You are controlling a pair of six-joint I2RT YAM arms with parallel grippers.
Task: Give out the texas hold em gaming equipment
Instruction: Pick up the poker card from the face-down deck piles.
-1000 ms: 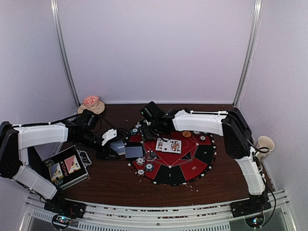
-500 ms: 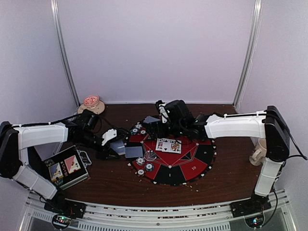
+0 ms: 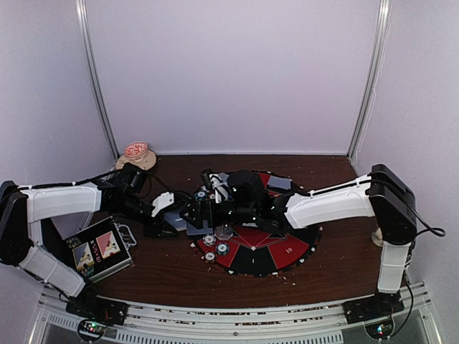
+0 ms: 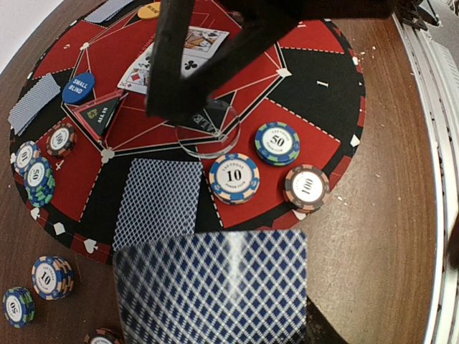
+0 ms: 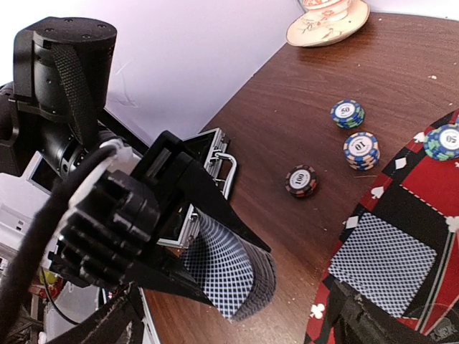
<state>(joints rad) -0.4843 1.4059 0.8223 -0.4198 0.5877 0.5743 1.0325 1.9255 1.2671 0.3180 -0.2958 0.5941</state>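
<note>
My left gripper point(image 3: 174, 219) is shut on a bent deck of grey-blue-backed playing cards point(image 4: 215, 287) at the left rim of the round red-and-black mat point(image 3: 287, 247). In the right wrist view its black fingers point(image 5: 215, 208) pinch the deck point(image 5: 240, 276) above the brown table. My right gripper point(image 3: 196, 211) is open, reaching left over the mat, its fingers short of the deck. A face-down card point(image 4: 159, 201), face-up cards point(image 4: 179, 54), striped chips point(image 4: 234, 177) point(image 4: 277, 142) point(image 4: 306, 188), a blue button point(image 4: 78, 87) and an orange button point(image 4: 149, 10) lie on the mat.
More chips point(image 5: 300, 180) point(image 5: 361, 150) point(image 5: 347, 113) sit on the table left of the mat. A metal case point(image 3: 97, 251) lies open at the near left. A cup on a saucer point(image 3: 136, 154) stands at the back left. A clear round disc point(image 4: 208, 132) lies mid-mat.
My right arm swung out over the far side of the mat, then back left and nearer, ending short of the deck. The left arm and deck stayed put.
</note>
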